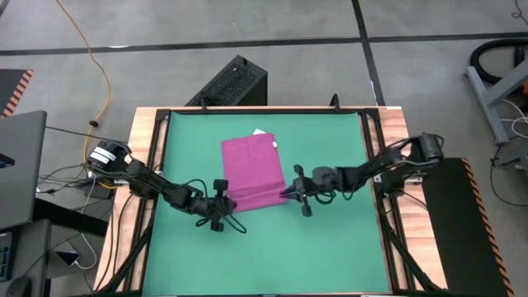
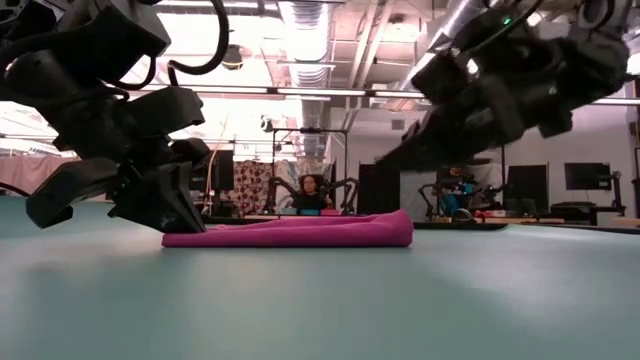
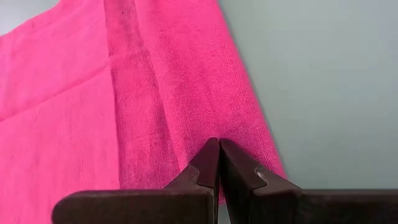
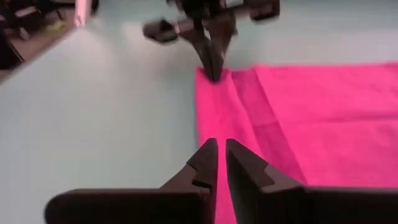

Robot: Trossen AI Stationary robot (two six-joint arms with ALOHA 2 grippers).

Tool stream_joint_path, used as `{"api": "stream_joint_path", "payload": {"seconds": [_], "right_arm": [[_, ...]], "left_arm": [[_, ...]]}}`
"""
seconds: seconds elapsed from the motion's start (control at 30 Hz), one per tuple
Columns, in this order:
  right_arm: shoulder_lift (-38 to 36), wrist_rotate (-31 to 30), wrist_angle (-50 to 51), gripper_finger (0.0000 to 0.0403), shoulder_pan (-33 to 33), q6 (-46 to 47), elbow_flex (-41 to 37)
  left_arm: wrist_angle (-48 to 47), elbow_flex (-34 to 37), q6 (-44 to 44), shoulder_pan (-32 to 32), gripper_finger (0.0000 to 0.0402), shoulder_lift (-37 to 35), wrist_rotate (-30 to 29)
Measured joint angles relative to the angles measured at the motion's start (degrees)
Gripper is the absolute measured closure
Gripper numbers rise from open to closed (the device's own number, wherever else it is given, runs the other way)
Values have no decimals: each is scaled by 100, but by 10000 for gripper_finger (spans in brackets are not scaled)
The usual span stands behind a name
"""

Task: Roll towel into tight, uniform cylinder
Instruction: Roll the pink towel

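While the towel (image 1: 252, 173) lies flat on the green mat (image 1: 330, 247) in the middle of the desk, its near edge is already turned over into a low fold (image 1: 257, 198), and I have a gripper at each end of that fold. My left gripper (image 1: 223, 200) sits at the fold's left corner with its fingers pressed together on the cloth edge; whether it truly pinches fabric or only pushes on it, I cannot tell. My right gripper (image 1: 290, 194) is at the opposite end, fingers nearly together with a thin gap between them, tips still up in the air. The white tag (image 1: 259, 132) shows at the far edge, so most of the cloth is not yet rolled. To do this turn well, I judge both ends should move together and level, keeping the fold snug, or the roll will come out cone-shaped.
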State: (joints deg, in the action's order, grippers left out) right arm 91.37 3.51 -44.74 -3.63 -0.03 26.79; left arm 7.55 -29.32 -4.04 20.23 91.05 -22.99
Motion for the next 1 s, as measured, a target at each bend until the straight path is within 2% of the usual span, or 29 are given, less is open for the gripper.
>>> {"api": "stream_joint_path", "payload": {"seconds": [0.27,0.43,0.57,0.67,0.8,0.87,1.0], "right_arm": [[1132,-42,-278,390,103,-306,261],[1500,-43,-338,391,250,71,266],[1678,-70,-406,387,261,235,275],[1712,-72,-352,387,259,264,273],[1719,-72,-313,387,251,311,273],[1719,-68,-305,387,250,323,273],[1723,-68,-317,387,251,342,269]], "left_arm": [[-70,-14,-273,2,401,-2,-46],[-79,-15,-311,77,401,-17,-134],[-148,-9,-396,155,401,-303,-215],[-486,11,-541,244,402,-720,-480],[-664,14,-828,411,402,-1326,-1404],[88,196,-766,463,401,-1438,-1746],[2570,1024,-339,466,401,-1192,-1333]]}}
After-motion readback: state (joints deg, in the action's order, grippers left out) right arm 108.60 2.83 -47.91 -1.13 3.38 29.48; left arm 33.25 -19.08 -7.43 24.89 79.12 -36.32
